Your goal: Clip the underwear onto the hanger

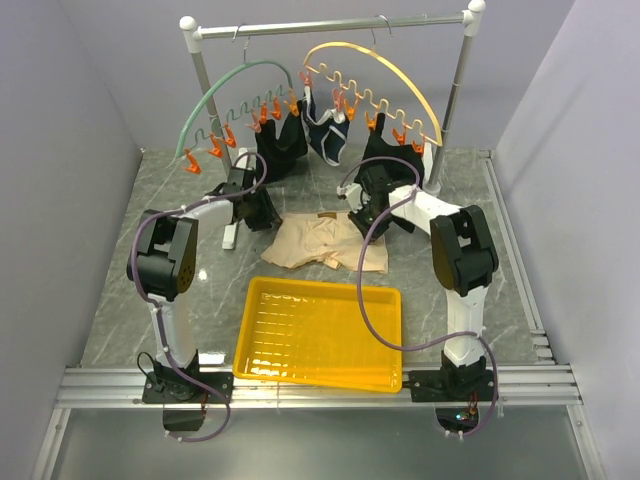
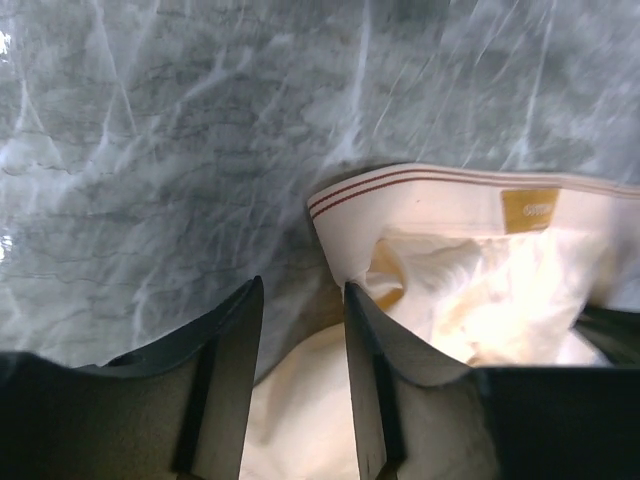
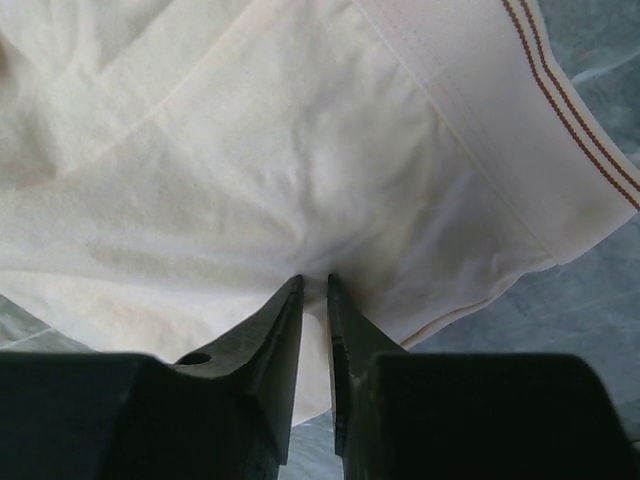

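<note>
Underwear [image 1: 322, 243] lies flat on the bench [image 1: 117, 261], between the rack at the back and the tray at the front, with both arms reaching in over it. Rack [image 1: 330, 25] carries the hanger [image 1: 215, 95] on its left side. It's a green arc, well above the cloth, so I judge the underwear has to be lifted up to it. Yellow tray [image 1: 320, 287] sits nearest the arm bases, and nothing in it that I can see. Left pincer [image 2: 300, 300] is moderately wide, gripping nothing, with one finger just beside the striped waistband corner. My read is that it's lining up a corner grab, since the band is the firmest edge to feed a clip. Right pincer [image 3: 313, 285] is narrow, tips down in the cloth below the other waistband end. Fabric puckers there, so I judge it pinches a fold. Orange clips [image 1: 215, 148] dangle in a row. Tan label [image 2: 530, 208] marks the band's middle.
</note>
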You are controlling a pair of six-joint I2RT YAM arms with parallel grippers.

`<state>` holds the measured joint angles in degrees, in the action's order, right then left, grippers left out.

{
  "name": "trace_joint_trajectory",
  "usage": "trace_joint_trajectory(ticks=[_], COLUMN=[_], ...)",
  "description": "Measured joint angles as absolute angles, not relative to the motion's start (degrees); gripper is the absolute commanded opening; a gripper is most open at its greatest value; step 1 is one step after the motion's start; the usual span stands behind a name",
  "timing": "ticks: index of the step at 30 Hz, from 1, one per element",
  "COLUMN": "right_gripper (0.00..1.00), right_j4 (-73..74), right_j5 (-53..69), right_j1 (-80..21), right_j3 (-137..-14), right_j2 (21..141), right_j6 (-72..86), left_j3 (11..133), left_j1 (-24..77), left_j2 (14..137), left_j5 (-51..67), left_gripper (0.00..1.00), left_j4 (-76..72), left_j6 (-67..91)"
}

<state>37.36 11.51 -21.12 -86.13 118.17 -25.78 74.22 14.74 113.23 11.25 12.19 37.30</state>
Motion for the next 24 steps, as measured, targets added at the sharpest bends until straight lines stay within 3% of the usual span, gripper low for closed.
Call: trace_joint_trajectory(ticks=[20,24], right_gripper=[0.14,0.14], right_j4=[37.0,36.8], right_j5=[11.0,11.0], right_j1=[-21.4,-21.5], right_j3=[-83.9,-82.9], right_j2=[116.8,116.0], right_j6=[-28.8,-29.3], left_j3=[69.6,69.6], left_j1=[14.3,14.3], left_j2=[111.8,112.0], left_j5=[12.3,12.3], left_gripper=[0.50,0.47], left_j4=[3.2,1.9], left_j6=[49.1,50.5])
